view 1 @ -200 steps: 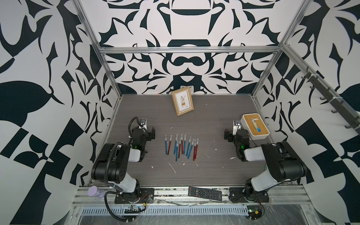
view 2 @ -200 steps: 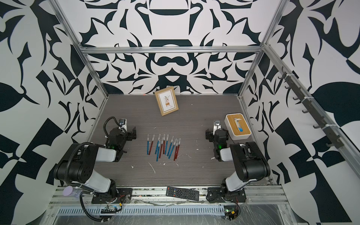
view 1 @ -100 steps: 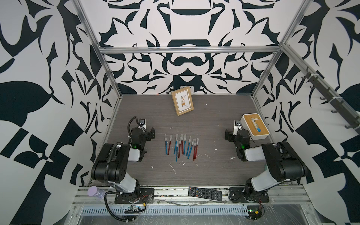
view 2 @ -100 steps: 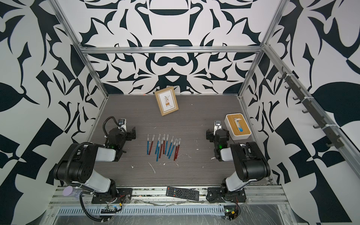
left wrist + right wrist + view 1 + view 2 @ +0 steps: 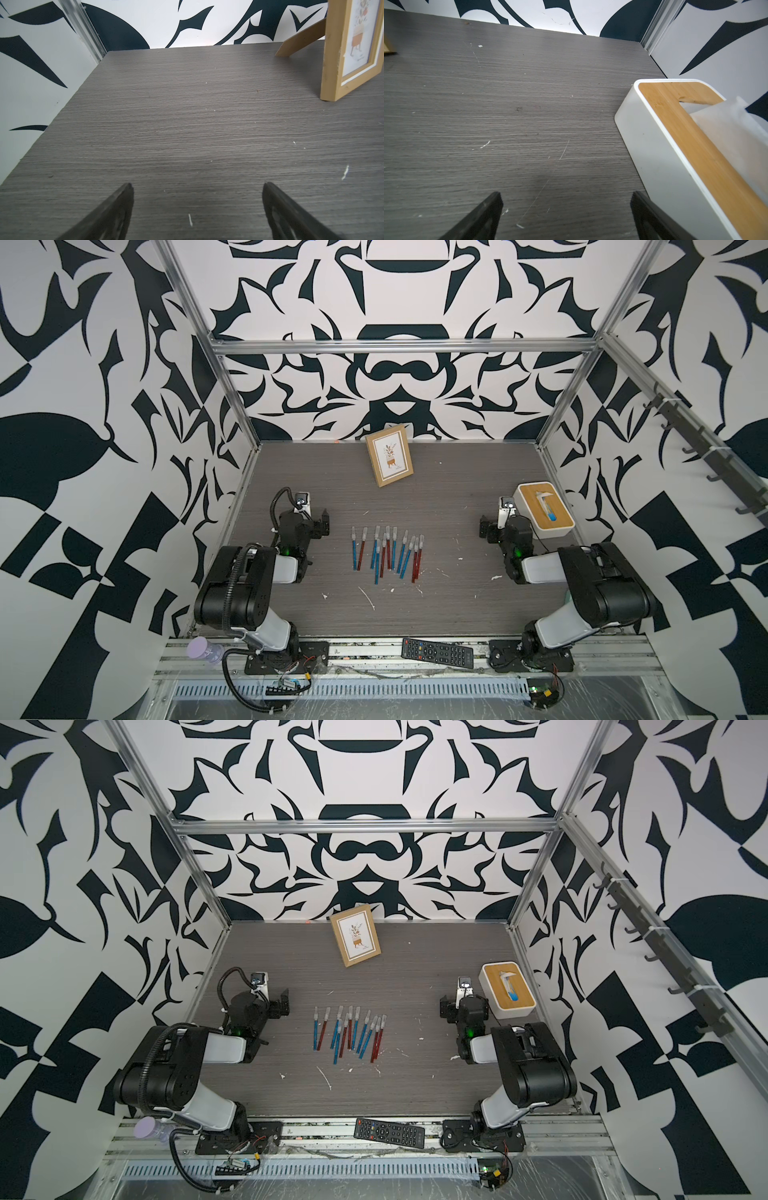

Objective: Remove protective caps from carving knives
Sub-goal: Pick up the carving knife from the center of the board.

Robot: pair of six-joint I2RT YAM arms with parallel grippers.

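Nothing seems to have moved over the last second: both arms and the knives lie as they did. On the grey wood-grain table point(image 5: 457, 489) the carving knives point(image 5: 386, 551), blue and red, form a loose row in the middle between the arms, seen in both top views point(image 5: 349, 1031). The protective caps point(image 5: 376, 531) show as whitish tips on their far ends, toward the back wall. The left gripper point(image 5: 197, 187) and the right gripper point(image 5: 565, 197) hover low with fingers spread wide, nothing between them. White flecks point(image 5: 366, 598) dot the near part of the surface. A wooden picture frame point(image 5: 389, 456) stands at the back, and a white tissue box point(image 5: 544, 510) sits just beside the right gripper. Black-and-white patterned walls point(image 5: 395, 377) enclose the table, and a remote control point(image 5: 437, 653) lies on the front rail.
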